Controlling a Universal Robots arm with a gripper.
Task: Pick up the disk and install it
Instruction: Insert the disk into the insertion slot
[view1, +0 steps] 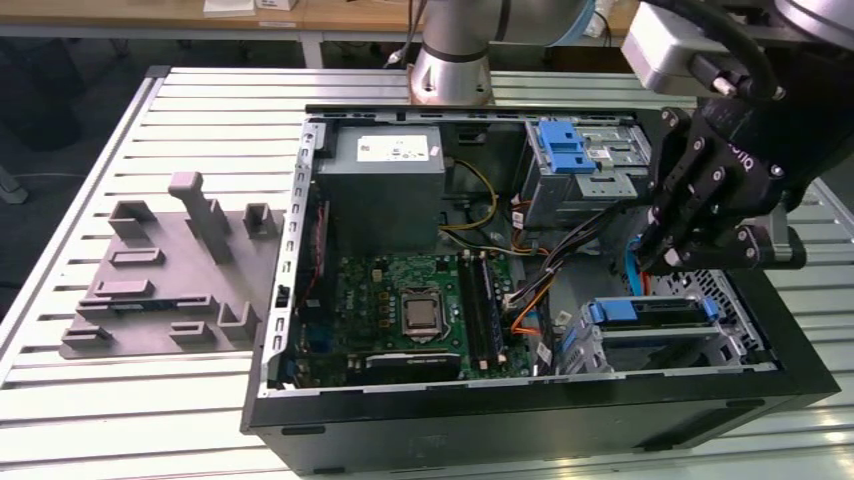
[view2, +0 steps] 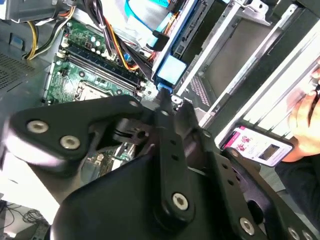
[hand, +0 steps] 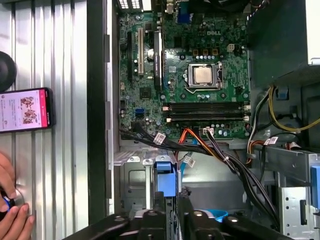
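The green motherboard (hand: 185, 75) lies inside the open computer case (hand: 97, 125); a phone (hand: 25, 110) rests on the slatted bench (hand: 60, 50) near a hand (hand: 12, 220).

Open computer case (view1: 287, 300) on slatted metal table (view1: 107, 400); non-task items noted.

Motherboard (view1: 400, 310) with processor in its socket (hand: 202, 75) inside; grey power supply box (view1: 387, 185) beside it. Grey moulded fixture (view1: 160, 275) lies on table at the exterior view's left of case. Phone (hand: 25, 110) with lit screen rests on table slats outside the case wall.
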